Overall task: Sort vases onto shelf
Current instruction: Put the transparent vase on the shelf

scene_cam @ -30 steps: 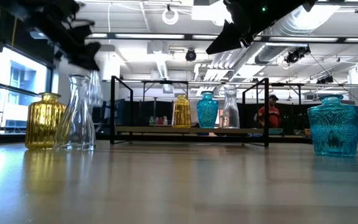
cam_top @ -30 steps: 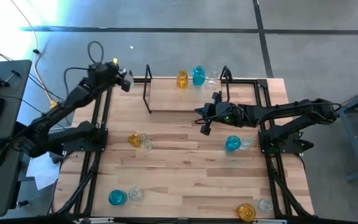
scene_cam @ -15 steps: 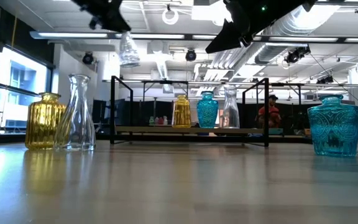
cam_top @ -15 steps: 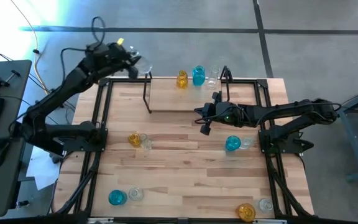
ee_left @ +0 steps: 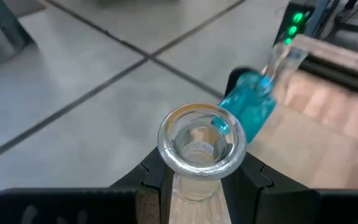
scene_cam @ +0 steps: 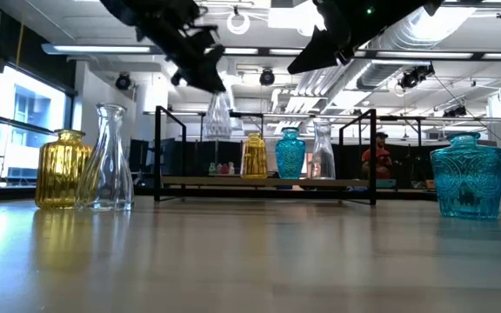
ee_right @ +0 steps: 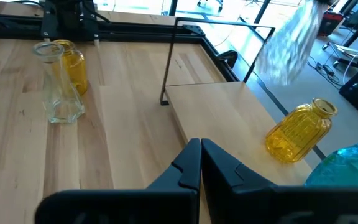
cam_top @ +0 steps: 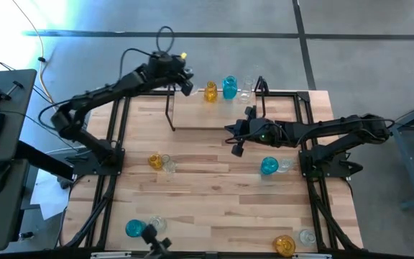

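My left gripper (cam_top: 182, 80) is shut on a clear glass vase (scene_cam: 218, 117) and hangs over the far left part of the shelf (cam_top: 214, 109), a light board in a black frame. An amber vase (cam_top: 210, 92), a teal vase (cam_top: 229, 88) and a clear vase (cam_top: 246, 90) stand in a row on the shelf's far edge. My right gripper (cam_top: 236, 148) is shut and empty; it hovers above the table just off the shelf's near right corner. My left gripper pinches the clear vase's narrow neck (ee_left: 197, 186) just under its flared rim (ee_left: 202, 140), one finger (ee_left: 157, 180) on each side. The fingers come from above, slanting down. The vase is lifted clear and hangs nearly upright below them, above the shelf board.
On the tabletop stand pairs of vases: amber (cam_top: 154, 161) with clear (cam_top: 169, 165) at the left, teal (cam_top: 269, 166) with clear (cam_top: 285, 165) at the right, teal (cam_top: 135, 229) with clear (cam_top: 157, 224) near left, amber (cam_top: 284, 245) with clear (cam_top: 307, 236) near right. The shelf's loop ends (cam_top: 170, 101) stand upright.
My left arm has swung from beyond the table's far left corner toward the right, carrying the clear vase up high and then down over the shelf's left part. My right arm has kept still.
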Motion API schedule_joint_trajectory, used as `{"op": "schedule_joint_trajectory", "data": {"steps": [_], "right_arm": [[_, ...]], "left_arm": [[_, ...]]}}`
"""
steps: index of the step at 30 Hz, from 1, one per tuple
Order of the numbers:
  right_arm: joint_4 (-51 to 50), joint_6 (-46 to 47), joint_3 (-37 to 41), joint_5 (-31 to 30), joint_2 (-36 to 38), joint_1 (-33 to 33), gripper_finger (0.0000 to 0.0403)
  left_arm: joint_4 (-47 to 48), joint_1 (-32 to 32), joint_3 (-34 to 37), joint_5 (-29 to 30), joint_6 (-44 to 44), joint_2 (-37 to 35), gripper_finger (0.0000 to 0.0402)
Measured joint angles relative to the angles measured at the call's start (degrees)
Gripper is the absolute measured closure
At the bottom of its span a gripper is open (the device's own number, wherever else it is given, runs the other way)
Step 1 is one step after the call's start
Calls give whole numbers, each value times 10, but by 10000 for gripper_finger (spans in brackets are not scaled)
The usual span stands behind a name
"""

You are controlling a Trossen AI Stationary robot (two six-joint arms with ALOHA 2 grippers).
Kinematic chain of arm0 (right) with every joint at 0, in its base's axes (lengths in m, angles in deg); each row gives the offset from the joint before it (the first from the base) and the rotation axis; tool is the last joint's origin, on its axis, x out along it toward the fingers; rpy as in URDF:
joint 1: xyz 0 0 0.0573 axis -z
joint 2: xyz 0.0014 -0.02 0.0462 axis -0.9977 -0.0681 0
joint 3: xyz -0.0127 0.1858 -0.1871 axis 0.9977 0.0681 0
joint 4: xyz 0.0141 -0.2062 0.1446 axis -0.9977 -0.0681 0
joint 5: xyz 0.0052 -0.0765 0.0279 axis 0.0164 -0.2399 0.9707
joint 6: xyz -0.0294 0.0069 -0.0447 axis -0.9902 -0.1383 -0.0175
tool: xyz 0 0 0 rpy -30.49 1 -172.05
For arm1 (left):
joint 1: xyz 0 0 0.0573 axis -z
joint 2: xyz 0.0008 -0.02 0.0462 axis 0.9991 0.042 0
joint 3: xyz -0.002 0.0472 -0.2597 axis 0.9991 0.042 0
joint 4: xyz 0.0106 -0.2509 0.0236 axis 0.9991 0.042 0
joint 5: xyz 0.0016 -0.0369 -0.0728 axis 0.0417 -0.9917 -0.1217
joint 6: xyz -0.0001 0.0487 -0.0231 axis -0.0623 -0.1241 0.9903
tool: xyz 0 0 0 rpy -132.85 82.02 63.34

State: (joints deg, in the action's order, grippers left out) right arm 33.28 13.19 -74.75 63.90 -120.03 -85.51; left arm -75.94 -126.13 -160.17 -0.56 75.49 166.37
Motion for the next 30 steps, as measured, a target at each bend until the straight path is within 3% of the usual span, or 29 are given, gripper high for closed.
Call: {"op": "schedule_joint_trajectory", "data": {"steps": [11, 21, 30], "right_arm": [[0, 0, 0, -18, 0, -27, 403], [0, -3, 0, -19, 0, -33, 403], [0, -4, 0, -20, 0, -33, 403]], "left_arm": [[-38, 5, 0, 34, 19, 91, 314], [-17, 7, 0, 82, 14, 102, 314], [-34, 7, 28, 78, 28, 102, 314]]}}
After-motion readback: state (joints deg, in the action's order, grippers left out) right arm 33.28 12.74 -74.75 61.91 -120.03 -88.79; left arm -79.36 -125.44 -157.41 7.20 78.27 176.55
